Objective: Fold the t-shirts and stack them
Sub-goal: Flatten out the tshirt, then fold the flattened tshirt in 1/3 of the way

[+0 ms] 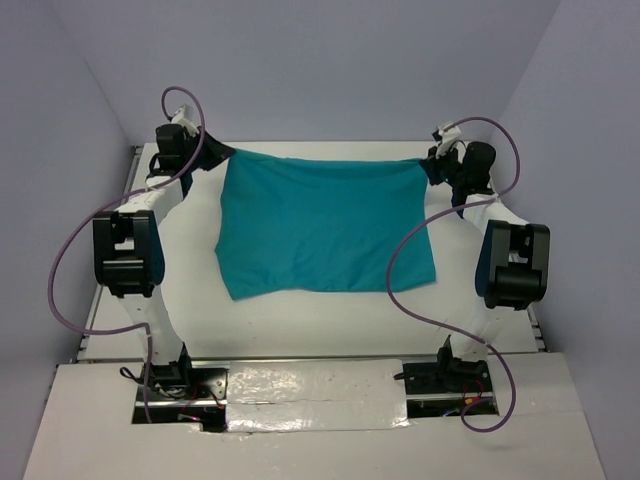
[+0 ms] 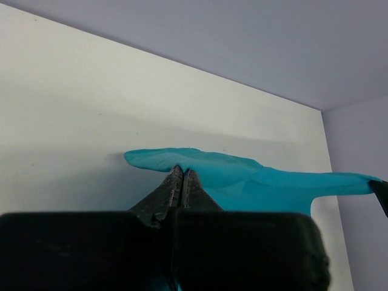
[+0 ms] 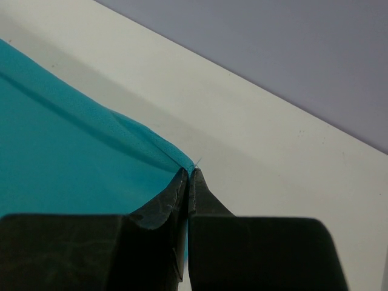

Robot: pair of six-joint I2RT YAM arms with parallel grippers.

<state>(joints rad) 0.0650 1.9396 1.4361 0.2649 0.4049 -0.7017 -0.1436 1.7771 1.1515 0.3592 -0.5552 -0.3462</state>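
Note:
One plain teal t-shirt [image 1: 320, 228] is stretched across the far half of the white table, its far edge pulled taut between my two grippers and its near part lying on the table. My left gripper [image 1: 212, 152] is shut on the shirt's far left corner; in the left wrist view [image 2: 182, 170] the cloth [image 2: 242, 176] runs past the closed fingertips to the right. My right gripper [image 1: 432, 163] is shut on the far right corner; in the right wrist view [image 3: 189, 172] the shirt's edge [image 3: 73, 163] ends between the closed fingertips.
The white table [image 1: 330, 325] is walled by pale lilac panels at the back and sides. Purple cables [image 1: 60, 280] loop off both arms. A silver taped strip [image 1: 315, 385] lies between the arm bases at the near edge.

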